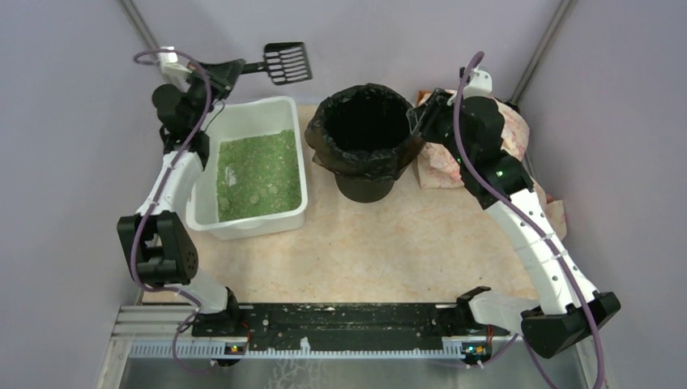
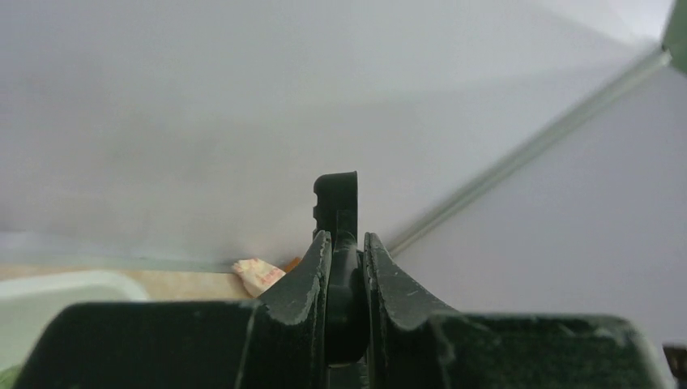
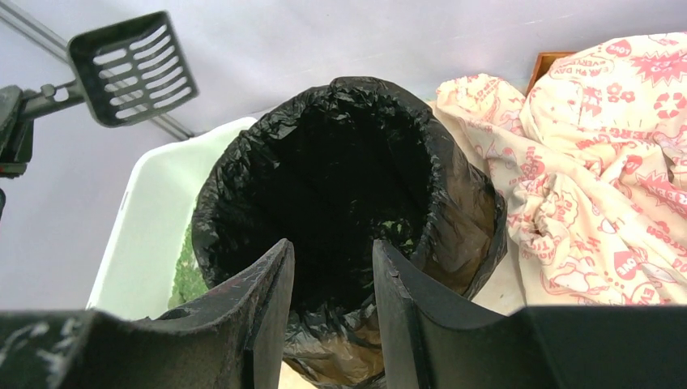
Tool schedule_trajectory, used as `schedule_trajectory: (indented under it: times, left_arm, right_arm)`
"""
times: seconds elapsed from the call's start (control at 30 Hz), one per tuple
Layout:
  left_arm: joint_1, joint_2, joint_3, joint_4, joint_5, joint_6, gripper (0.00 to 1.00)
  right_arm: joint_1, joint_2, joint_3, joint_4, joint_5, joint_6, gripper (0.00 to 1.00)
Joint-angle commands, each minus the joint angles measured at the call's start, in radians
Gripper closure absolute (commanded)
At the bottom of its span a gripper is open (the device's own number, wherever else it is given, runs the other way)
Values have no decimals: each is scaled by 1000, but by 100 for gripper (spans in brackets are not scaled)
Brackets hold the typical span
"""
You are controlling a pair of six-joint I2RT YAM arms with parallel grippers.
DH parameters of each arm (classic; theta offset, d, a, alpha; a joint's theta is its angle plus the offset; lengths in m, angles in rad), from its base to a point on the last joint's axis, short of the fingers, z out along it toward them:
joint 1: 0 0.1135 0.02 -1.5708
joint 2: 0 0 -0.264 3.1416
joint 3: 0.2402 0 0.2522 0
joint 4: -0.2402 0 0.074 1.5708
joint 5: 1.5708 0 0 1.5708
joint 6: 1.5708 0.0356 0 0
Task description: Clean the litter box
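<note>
Top external view shows the left gripper [image 1: 235, 71] holding a black scoop [image 1: 288, 63] in the air past the far edge of the litter box [image 1: 243, 227], which sits at the table's left, just beside the black-bagged bin [image 1: 320, 134]. Its fingers [image 2: 304, 288] are clamped on the scoop's handle. The scoop looks empty, so I judge a fresh pass is due: lower it into the green litter [image 1: 259, 174], sift, then tip over the bin. The right gripper [image 1: 420, 113] sits above the bin's rim, fingers [image 3: 263, 308] slightly parted with nothing between them.
</note>
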State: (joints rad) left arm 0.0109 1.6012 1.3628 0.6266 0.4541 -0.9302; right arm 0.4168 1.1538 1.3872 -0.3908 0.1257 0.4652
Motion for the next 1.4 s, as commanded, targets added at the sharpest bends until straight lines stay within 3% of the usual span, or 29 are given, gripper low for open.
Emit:
schedule_trajectory:
  times: [0.0, 0.23, 0.43, 0.63, 1.03, 1.37]
  left_arm:
    - [119, -78, -85, 58, -87, -175, 100]
    - [187, -160, -192, -31, -135, -133, 100]
    - [214, -249, -165, -380, -247, 179, 100]
    - [214, -313, -230, -492, -321, 347, 100]
    - [189, -331, -441, -518, -192, 346, 100]
    - [184, -289, -404, -584, -304, 413, 100]
  right_arm:
    - [-10, -13, 8, 21, 11, -3, 59]
    - [-10, -32, -67, 66, -13, 11, 58]
    - [-10, 13, -71, 79, -72, 4, 58]
    - [-10, 98, -16, 102, -121, -2, 58]
    - [-10, 212, 38, 137, -206, 11, 58]
    - [-10, 273, 82, 141, -246, 20, 58]
